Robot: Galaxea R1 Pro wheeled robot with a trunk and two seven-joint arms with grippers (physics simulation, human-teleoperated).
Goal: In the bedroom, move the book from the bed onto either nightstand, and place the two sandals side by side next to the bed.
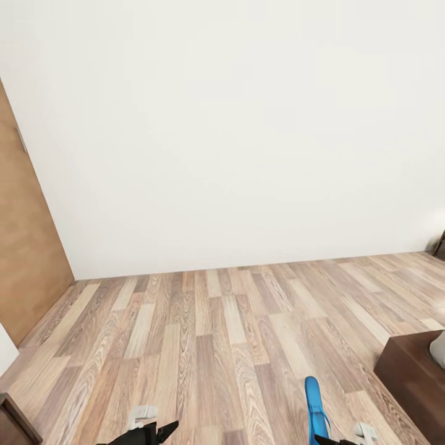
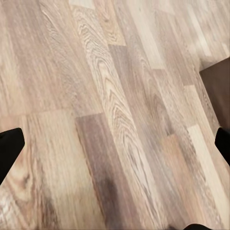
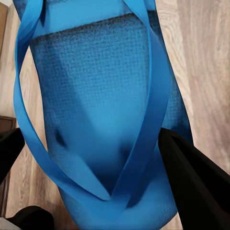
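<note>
One bright blue sandal (image 1: 315, 405) with thin thong straps hangs above the floor at the lower right of the head view. My right gripper (image 1: 337, 440) is shut on it. In the right wrist view the sandal's sole (image 3: 96, 86) lies between the two black fingers (image 3: 191, 182). My left gripper (image 1: 157, 432) is at the lower left, open and empty, and its wrist view has its fingertips (image 2: 9, 148) wide apart over bare planks. A corner of the bed (image 1: 411, 377) shows at the right: dark brown frame with off-white on top. The book and the nightstand are out of view.
Wood-plank floor (image 1: 216, 334) runs ahead to a plain white wall (image 1: 235, 136). A brown door (image 1: 25, 247) stands at the left. A dark wooden corner (image 1: 15, 423) sits at the bottom left, and another dark piece (image 1: 440, 244) at the far right edge.
</note>
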